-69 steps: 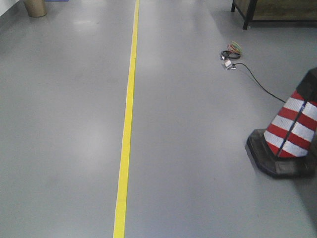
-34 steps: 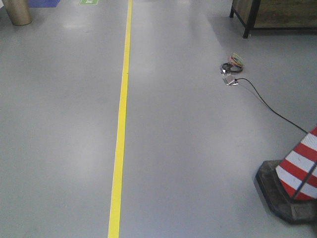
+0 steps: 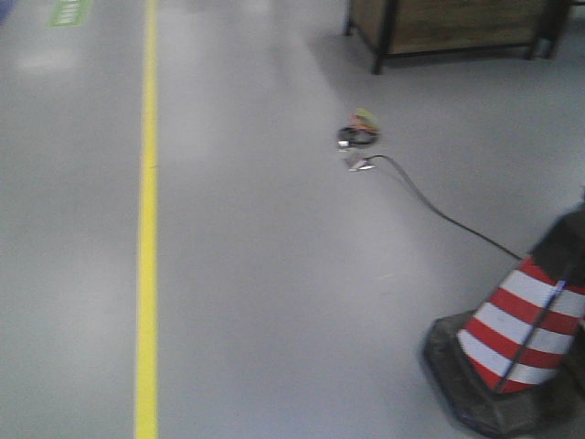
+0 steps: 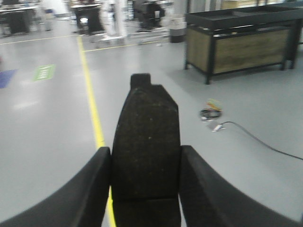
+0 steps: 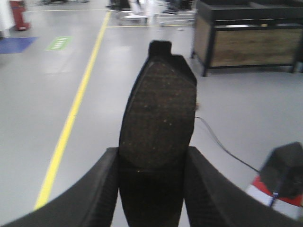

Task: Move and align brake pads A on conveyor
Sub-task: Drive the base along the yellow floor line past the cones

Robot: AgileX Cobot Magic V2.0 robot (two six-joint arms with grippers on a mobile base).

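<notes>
The front-facing view shows a smooth grey floor (image 3: pixel 274 293) with a yellow line (image 3: pixel 146 274) running away from the camera on the left. A red-and-white striped traffic cone (image 3: pixel 516 352) on a black base stands at the lower right. A black cable (image 3: pixel 439 212) trails across the floor from near the cone to a small bundle of coiled wires (image 3: pixel 358 135). Beyond the bundle stands a wooden crate (image 3: pixel 448 23) in a black frame.

In the left wrist view, the left gripper (image 4: pixel 146 156) pinches the left brake pad (image 4: pixel 147 123), with one black finger (image 4: pixel 92 189) pressed against each long edge. The pad stands on end above the floor, its dark, speckled friction face towards the camera and a small tab at its top.

In the right wrist view, the right gripper (image 5: pixel 152 153) clamps the right brake pad (image 5: pixel 158 113) in the same way, upright between its two black fingers (image 5: pixel 203 189). This pad's face looks grey-brown with pale flecks.

A green floor marking (image 4: pixel 44 72) lies to the left of the yellow line, with a blue patch (image 4: pixel 5 78) further left. The green marking carries pale writing, too blurred to read. No other label or brand can be made out.
</notes>
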